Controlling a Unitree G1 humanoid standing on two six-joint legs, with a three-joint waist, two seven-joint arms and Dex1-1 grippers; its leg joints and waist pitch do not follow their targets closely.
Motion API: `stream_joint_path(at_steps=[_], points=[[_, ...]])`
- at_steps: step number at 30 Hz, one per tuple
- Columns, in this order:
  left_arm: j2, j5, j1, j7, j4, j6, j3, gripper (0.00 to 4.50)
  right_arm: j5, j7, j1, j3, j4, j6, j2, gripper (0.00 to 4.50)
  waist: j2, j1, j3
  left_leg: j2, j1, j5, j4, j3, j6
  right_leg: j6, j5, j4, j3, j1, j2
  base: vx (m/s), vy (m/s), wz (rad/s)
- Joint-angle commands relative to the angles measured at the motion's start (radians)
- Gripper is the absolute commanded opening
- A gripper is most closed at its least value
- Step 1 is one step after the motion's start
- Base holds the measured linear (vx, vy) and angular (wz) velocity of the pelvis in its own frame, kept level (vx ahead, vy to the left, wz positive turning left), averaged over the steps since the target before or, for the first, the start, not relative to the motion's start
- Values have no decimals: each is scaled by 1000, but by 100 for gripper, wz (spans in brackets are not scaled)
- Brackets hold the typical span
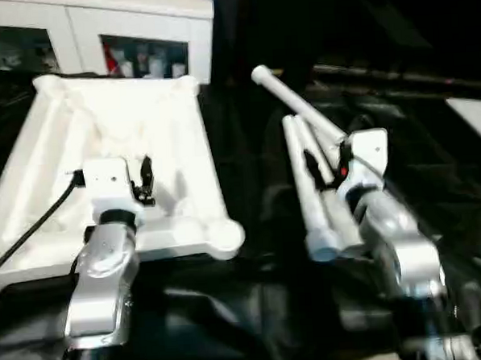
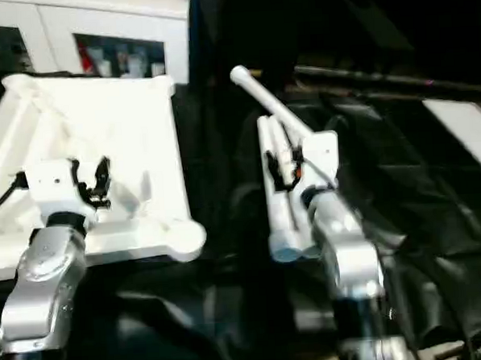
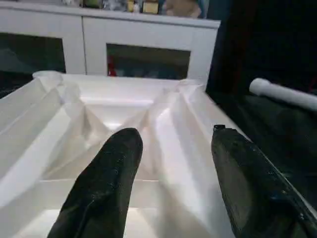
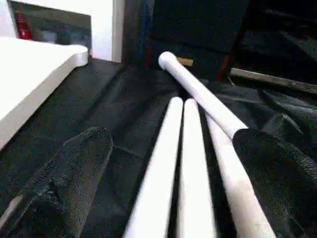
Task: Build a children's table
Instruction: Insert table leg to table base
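The white tabletop (image 1: 53, 141) lies underside up on the left, its ribs and round corner sockets (image 1: 226, 235) showing. My left gripper (image 2: 90, 181) hovers over its near part, open, with nothing between the fingers (image 3: 109, 178). On the black cloth to the right lie four white tube legs: three side by side (image 1: 305, 189) and one slanting across their far ends (image 1: 297, 103). My right gripper (image 2: 285, 165) is low over those legs, open. Its fingers (image 4: 74, 173) stand to either side of the legs (image 4: 190, 148) without closing on them.
A white cabinet with glass doors (image 1: 120, 29) stands behind the tabletop. Crumpled black cloth (image 1: 255, 308) covers the work surface. A black cable (image 1: 41, 219) runs from my left wrist across the tabletop. A pale flat object (image 1: 475, 115) shows at the far right edge.
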Motion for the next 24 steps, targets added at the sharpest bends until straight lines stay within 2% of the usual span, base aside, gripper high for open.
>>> stream_joint_path(at_steps=[1, 2, 3, 4, 5, 6, 7, 8, 9, 10, 11, 12, 13, 14, 15, 16, 17, 18, 19, 20, 21, 22, 23, 24], points=[[-17, 17, -1, 3, 1, -2, -39, 263, 0, -23, 18, -18, -35, 32, -7, 450, 39, -1, -67, 3, -33, -407, -113, -65, 203, -330, -223, -61, 36, 65, -71, -24, -212, 53], [-18, 17, -1, 2, 2, -2, -40, 263, -1, -24, 20, -18, -38, 35, -7, 450, 25, 25, -66, -63, -41, -391, 14, -9, 110, -353, -452, -153, 13, 60, -124, -59, -209, 54], [-21, 27, 1, 1, 0, -5, -42, 263, 2, -27, 23, -22, -46, 44, -6, 450, -3, 28, -72, -91, -25, -308, 175, 51, 111, -331, -576, -216, -25, 42, -164, -60, -199, 45], [-23, 33, 3, 1, -3, -4, -43, 263, 5, -31, 23, -30, -48, 47, -5, 450, 7, 44, -67, -50, -53, -288, 244, 107, 155, -286, -585, -219, -37, 65, -204, -60, -199, 45], [-25, 44, 7, 0, -12, -11, -45, 263, 23, -39, 21, -50, -51, 60, 3, 450, -3, 42, -53, -64, -11, -356, 218, 134, 165, -188, -562, -208, 2, 41, -155, -43, -196, 19], [-25, 49, 10, 6, -25, 8, -45, 263, 26, -44, 20, -57, -56, 66, 4, 450, 3, 38, -62, -58, 12, -372, 190, 137, 171, -121, -560, -209, 2, 52, -150, -52, -196, 11], [-25, 55, 12, 16, -34, 21, -45, 263, 22, -44, 18, -58, -57, 68, 0, 450, 30, 45, -76, -25, 62, -343, 91, 131, 186, 44, -507, -218, -3, 66, -126, -52, -196, 11], [-26, 47, 14, 21, -43, 23, -39, 263, 17, -46, 17, -53, -58, 73, -4, 450, 43, 44, -72, 47, 92, -337, 25, 78, 218, 147, -427, -209, -34, 49, -82, -59, -213, 14], [-27, 40, 15, 23, -48, 24, -35, 263, 12, -47, 17, -49, -59, 75, -8, 450, 54, 35, -84, 324, 111, -244, -78, -61, 301, 214, -259, 39, 21, 20, -104, -43, -246, 15], [-15, 52, 16, 25, -55, 55, -40, 263, 13, -47, 16, -48, -59, 76, -9, 450, 33, 23, -82, 310, 140, -186, -66, -47, 338, 177, -187, 90, 84, -44, -133, -43, -246, 15], [-2, 70, 18, 21, -61, 55, -46, 263, 17, -50, 16, -48, -63, 80, -8, 450, -12, 39, -80, 61, 103, -71, 72, 127, 301, 86, 100, -18, 193, -77, -133, -6, -208, 33], [3, 76, 19, 19, -63, 55, -48, 263, 18, -50, 16, -49, -65, 82, -7, 450, -27, 44, -81, -25, 61, -111, 78, 149, 248, 184, 80, -52, 216, -25, -119, -24, -111, 7], [7, 68, 22, 4, -76, 61, -49, 263, 19, -49, 17, -47, -69, 82, -5, 450, -16, 77, -79, -16, 0, -146, 71, 105, 139, 263, -92, -83, 234, 40, -193, -24, -111, 7], [7, 58, 24, -7, -84, 63, -48, 263, 19, -49, 17, -45, -72, 81, -5, 450, -18, 83, -75, -17, 9, -147, 59, 100, 85, 294, -208, -86, 221, 25, -163, -68, -119, -21], [11, 50, 28, -27, -97, 58, -50, 263, 16, -48, 22, -37, -79, 85, -2, 450, -16, 84, -73, -23, 12, -145, 27, 89, 26, 307, -349, -86, 200, 35, -124, -75, -134, -5], [12, 49, 29, -31, -99, 56, -51, 263, 15, -47, 23, -36, -80, 86, -2, 450, -14, 85, -71, -22, 20, -152, 17, 88, 16, 298, -374, -90, 194, 26, -115, -75, -134, -5], [18, 52, 30, -40, -106, 60, -57, 263, 9, -48, 26, -29, -84, 87, -3, 450, -6, 81, -64, -21, 40, -235, -11, 93, -8, 232, -490, -103, 172, 25, -95, -69, -89, 2], [22, 56, 34, -50, -118, 67, -68, 263, 12, -50, 33, -30, -93, 91, 1, 450, 7, 72, -53, -18, 64, -372, -25, 95, -22, 189, -669, -124, 155, 19, -87, -51, -45, 1], [22, 57, 36, -53, -123, 69, -71, 263, 17, -51, 35, -34, -97, 93, 5, 450, 7, 66, -51, -19, 76, -428, -28, 96, -22, 171, -729, -137, 144, 21, -83, -51, -45, 1], [21, 55, 37, -55, -129, 74, -71, 263, 25, -50, 37, -40, -104, 94, 9, 450, 19, 53, -42, -16, 107, -551, -36, 92, -10, 134, -789, -162, 106, 22, -72, 0, 0, 0], [21, 52, 38, -55, -134, 81, -72, 263, 31, -50, 38, -42, -109, 96, 11, 450, 32, 42, -40, -6, 145, -648, -41, 88, 13, 107, -763, -184, 65, 32, -62, 0, 0, 0], [21, 52, 38, -55, -134, 81, -72, 263, 31, -50, 38, -42, -109, 96, 11, 450, 32, 42, -40, -6, 145, -648, -41, 88, 13, 107, -763, -184, 65, 32, -62, 0, 0, 0], [24, 51, 42, -60, -138, 90, -75, 263, 35, -48, 40, -42, -122, 100, 5, 450, 74, 33, -33, 61, 149, -845, -116, 64, 39, 78, -529, -118, 20, 80, -47, 15, 66, -18], [25, 53, 44, -61, -137, 90, -77, 263, 37, -47, 41, -44, -127, 102, 2, 450, 81, 40, -40, 101, 112, -924, -182, 45, 48, 69, -267, 18, 40, 132, -59, 6, 56, -27]])
